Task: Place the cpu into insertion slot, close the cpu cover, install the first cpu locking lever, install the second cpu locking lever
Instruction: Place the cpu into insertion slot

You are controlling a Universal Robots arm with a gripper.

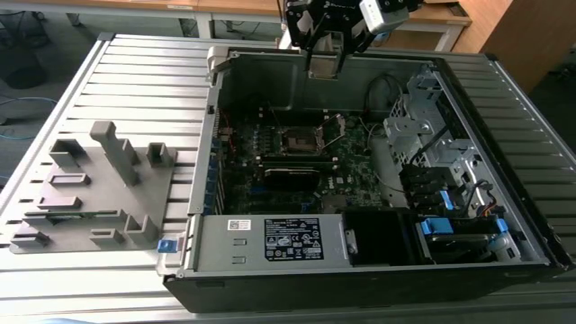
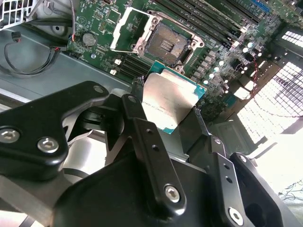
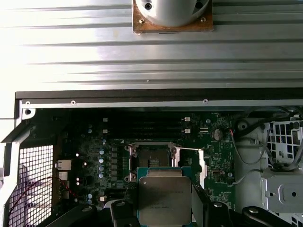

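Observation:
My gripper [image 1: 324, 66] hangs above the rear wall of the open computer case [image 1: 209, 196], shut on the cpu [image 1: 322, 69]. In both wrist views the cpu [image 2: 166, 100] [image 3: 164, 196] shows its grey metal face, clamped at two edges between the black fingers [image 2: 142, 135]. The insertion slot [image 1: 301, 140] [image 2: 165, 41] [image 3: 150, 158] lies bare on the green board, well below the chip. The cpu cover [image 2: 127, 28] [image 1: 335, 130] stands flipped open beside the slot.
A black card [image 1: 293, 177] and memory slots [image 2: 208, 21] flank the slot. Cables and a drive cage [image 1: 430, 125] sit at the exterior view's right. The power supply [image 1: 270, 239] is at the front. A grey fixture block [image 1: 90, 189] rests on the slatted table [image 1: 144, 74].

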